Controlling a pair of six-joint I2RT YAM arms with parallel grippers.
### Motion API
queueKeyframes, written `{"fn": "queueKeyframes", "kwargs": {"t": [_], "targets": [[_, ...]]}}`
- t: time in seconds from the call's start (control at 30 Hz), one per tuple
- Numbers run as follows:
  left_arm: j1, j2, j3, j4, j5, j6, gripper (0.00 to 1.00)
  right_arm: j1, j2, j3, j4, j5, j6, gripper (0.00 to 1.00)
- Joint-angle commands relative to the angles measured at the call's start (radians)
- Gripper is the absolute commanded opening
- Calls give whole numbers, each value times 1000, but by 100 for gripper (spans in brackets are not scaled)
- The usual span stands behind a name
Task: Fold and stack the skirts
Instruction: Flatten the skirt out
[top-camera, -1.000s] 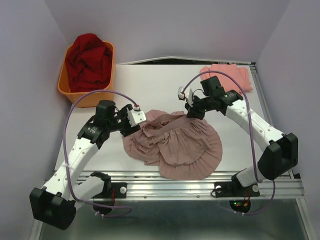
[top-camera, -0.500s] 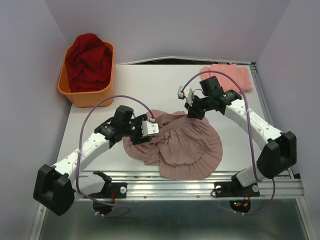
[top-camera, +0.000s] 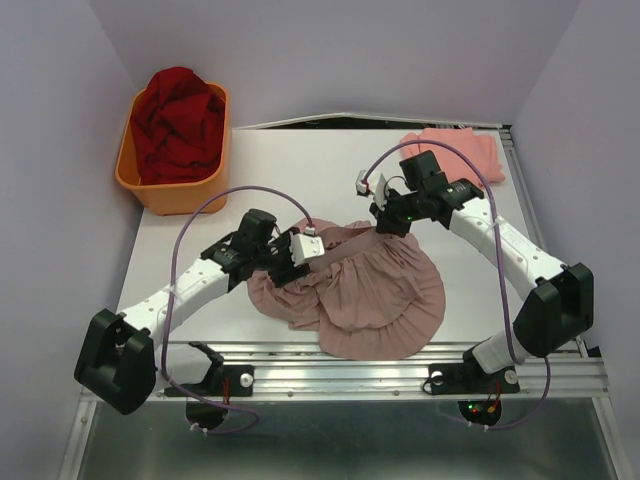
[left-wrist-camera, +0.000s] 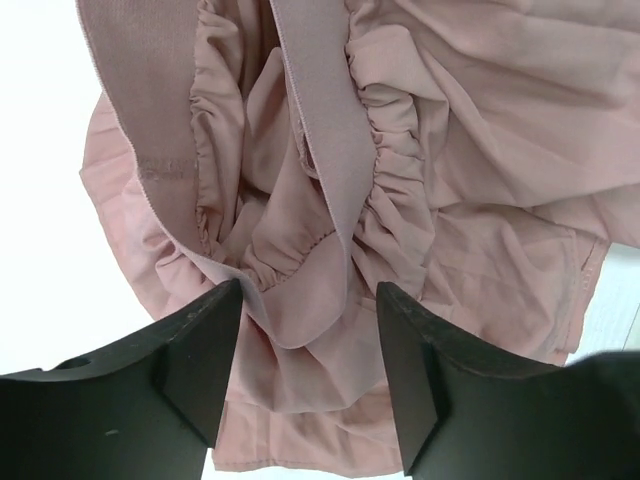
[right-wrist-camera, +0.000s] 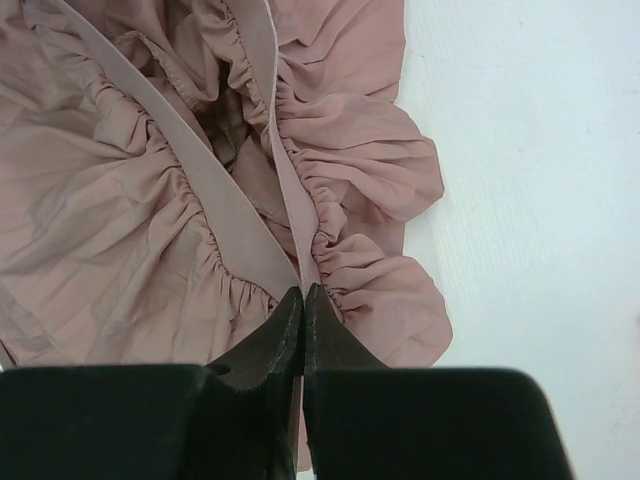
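Note:
The dusty mauve-pink skirt (top-camera: 375, 295) lies crumpled in the middle of the table, its ruffled hem toward the near edge. My right gripper (top-camera: 378, 224) is shut on its waistband (right-wrist-camera: 285, 190) at the skirt's far edge. My left gripper (top-camera: 300, 262) is open and hovers low over the skirt's left part, its fingers (left-wrist-camera: 190, 350) on either side of a fold of the waistband (left-wrist-camera: 320, 170). The salmon-pink skirt (top-camera: 462, 150) lies folded at the far right corner.
An orange tub (top-camera: 150, 185) full of red cloth (top-camera: 178, 118) stands at the far left. Bare white table (top-camera: 290, 170) lies between the tub and the skirts. A metal rail (top-camera: 400, 370) runs along the near edge.
My left gripper has moved right from the skirt's left edge to over its waistband. The right gripper has kept its hold and barely moved.

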Motion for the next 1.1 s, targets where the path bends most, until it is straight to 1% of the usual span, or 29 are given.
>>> {"fn": "queueKeyframes", "kwargs": {"t": [0.0, 0.07, 0.1, 0.17, 0.2, 0.23, 0.43, 0.57, 0.6, 0.7, 0.8, 0.83, 0.87, 0.9, 0.93, 0.97, 1.0, 1.03, 1.07], "targets": [[-7, -5, 29, 56, 3, -91, 55, 6, -9, 49, 38, 18, 10, 1], [-7, -1, 31, 76, -15, -128, 39, 6, -11, 48, 38, 24, 10, 1], [-7, 2, 32, 89, -34, -141, 24, 6, -16, 48, 40, 27, 11, 1], [-6, 5, 38, 96, -78, -139, 12, 6, -23, 49, 38, 39, 10, 1], [-6, 5, 47, 99, -96, -142, 0, 6, -28, 49, 40, 44, 10, 1], [-3, 4, 52, 103, -124, -142, 0, 6, -36, 49, 38, 48, 10, 1], [60, -34, 135, 61, -152, -113, 0, -3, -66, 55, 36, 102, -5, 1], [129, -51, 271, 15, -158, -105, 0, -51, -72, 115, 38, 145, -21, 1], [138, -57, 328, 4, -170, -93, 0, -60, -71, 154, 38, 150, -27, 1], [138, -59, 405, 21, -198, -87, 0, -81, -59, 215, 62, 189, -19, 1], [138, -9, 472, 70, -235, -81, 0, -81, -22, 270, 165, 254, -12, 1], [138, 11, 488, 119, -274, -81, 0, -81, -5, 293, 197, 277, -15, 1], [138, 31, 501, 148, -294, -75, 0, -90, 15, 307, 266, 318, -18, 1], [140, 79, 532, 180, -316, -67, 0, -91, 38, 325, 301, 338, -24, 1], [143, 108, 552, 251, -352, -58, 0, -113, 94, 383, 332, 357, -22, 1], [144, 135, 575, 277, -371, -49, 0, -126, 128, 429, 366, 370, -19, 1], [157, 204, 643, 299, -388, -37, 0, -139, 167, 487, 397, 380, -9, 1], [166, 244, 694, 313, -408, -35, 0, -159, 249, 627, 398, 389, -6, 1], [178, 280, 746, 311, -411, -38, 0, -160, 289, 700, 397, 394, -6, 1]]}}
